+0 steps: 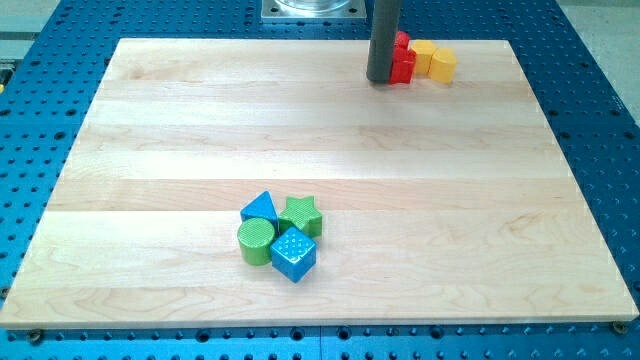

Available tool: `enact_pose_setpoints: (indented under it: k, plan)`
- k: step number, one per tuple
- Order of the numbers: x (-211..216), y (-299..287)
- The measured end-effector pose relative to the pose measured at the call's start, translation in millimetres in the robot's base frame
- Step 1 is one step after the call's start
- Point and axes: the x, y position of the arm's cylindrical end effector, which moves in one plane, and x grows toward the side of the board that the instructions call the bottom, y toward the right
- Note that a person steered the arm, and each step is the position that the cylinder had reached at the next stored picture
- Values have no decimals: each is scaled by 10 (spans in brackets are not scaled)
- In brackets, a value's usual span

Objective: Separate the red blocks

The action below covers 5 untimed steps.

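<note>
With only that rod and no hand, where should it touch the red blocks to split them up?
No gripping here, only pushing. My tip sits against the left side of the red blocks, which huddle by the yellow blocks at the view's top. Probably best to push into the seam between the two reds; the rod partly hides it.

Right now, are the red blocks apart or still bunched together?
Together. The red blocks sit touching at the view's top, with no gap, beside the yellow blocks. My tip is against their left side.
</note>
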Motion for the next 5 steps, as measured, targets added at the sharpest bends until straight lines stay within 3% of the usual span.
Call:
enact_pose_setpoints:
  k: [1,2,3,4,5]
  plan:
    - [10,0]
    - [591,445]
    - [627,1484]
    - [-46,1820]
    - [-552,1541]
